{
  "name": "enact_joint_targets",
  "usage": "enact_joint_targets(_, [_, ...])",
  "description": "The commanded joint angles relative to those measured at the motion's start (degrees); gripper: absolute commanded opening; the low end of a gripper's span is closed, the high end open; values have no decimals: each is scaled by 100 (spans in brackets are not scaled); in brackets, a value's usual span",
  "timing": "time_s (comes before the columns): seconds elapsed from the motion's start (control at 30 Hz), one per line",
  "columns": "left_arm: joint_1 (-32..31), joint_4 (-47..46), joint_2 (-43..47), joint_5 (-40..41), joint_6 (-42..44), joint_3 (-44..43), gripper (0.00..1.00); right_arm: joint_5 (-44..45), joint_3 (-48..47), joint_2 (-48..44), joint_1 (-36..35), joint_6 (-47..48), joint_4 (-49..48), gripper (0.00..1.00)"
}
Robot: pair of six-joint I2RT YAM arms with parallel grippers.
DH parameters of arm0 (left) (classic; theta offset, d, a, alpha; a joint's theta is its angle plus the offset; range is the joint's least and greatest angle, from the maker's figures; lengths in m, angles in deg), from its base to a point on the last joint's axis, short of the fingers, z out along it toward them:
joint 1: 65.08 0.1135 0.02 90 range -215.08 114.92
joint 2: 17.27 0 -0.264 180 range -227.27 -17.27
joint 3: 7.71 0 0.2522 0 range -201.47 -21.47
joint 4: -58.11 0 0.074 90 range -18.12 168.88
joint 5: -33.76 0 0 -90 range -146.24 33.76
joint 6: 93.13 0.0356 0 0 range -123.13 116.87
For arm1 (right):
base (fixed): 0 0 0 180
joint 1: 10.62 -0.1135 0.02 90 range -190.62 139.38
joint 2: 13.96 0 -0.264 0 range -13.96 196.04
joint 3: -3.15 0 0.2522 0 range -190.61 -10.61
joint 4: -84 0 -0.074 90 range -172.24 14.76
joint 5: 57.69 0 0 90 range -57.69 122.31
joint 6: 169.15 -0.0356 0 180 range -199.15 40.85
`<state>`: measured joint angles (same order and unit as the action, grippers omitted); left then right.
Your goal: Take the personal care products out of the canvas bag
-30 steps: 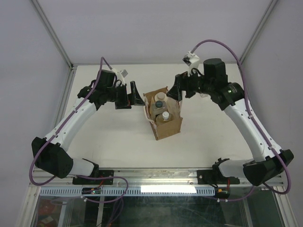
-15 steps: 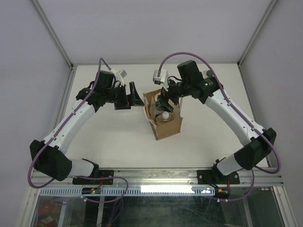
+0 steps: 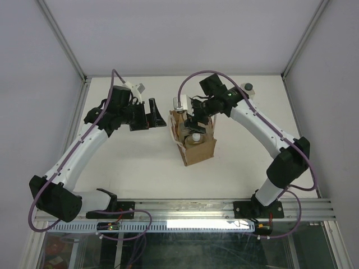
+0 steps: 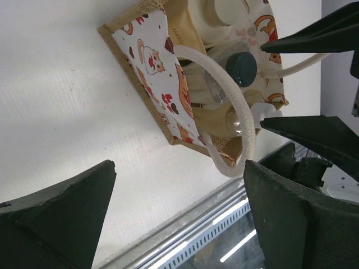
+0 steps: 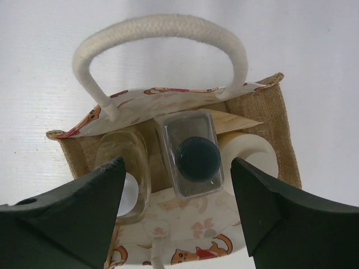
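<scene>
The canvas bag [image 3: 197,147] stands upright mid-table, tan with cream handles [image 5: 160,27] and a cat-print panel [image 4: 151,67]. Inside it I see a clear squarish bottle with a black cap [image 5: 196,158], a slim amber-tinted bottle with a white cap [image 5: 120,175] to its left, and a wider whitish bottle [image 5: 250,154] to its right. My right gripper [image 5: 178,190] is open and hangs just above the bag's mouth [image 3: 193,120], jaws either side of the black-capped bottle, touching nothing. My left gripper [image 3: 153,114] is open and empty, left of the bag [image 4: 179,168].
A small object with a dark cap [image 3: 247,87] stands at the back right of the table. The right gripper's dark fingers [image 4: 314,39] show over the bag in the left wrist view. White enclosure walls stand on three sides; a metal rail [image 3: 185,208] runs along the near edge.
My right arm turned its wrist and came down over the bag's mouth with its jaws open. My left gripper drew back slightly to the left.
</scene>
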<state>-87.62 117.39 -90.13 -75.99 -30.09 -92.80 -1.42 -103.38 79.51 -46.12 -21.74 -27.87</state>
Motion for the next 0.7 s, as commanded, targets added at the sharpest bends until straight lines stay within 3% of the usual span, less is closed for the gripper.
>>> enact_joint_targets(0.0, [-22, 65, 282, 314, 203, -206, 96, -125, -434, 230, -35, 325, 82, 78])
enact_joint_targets(0.5, [-14, 282, 452, 665, 393, -211, 98, 264, -378, 823, -137, 436, -15, 74])
enact_joint_targets(0.67, [-14, 282, 466, 678, 395, -206, 98, 800, -300, 898, -259, 657, 63, 73])
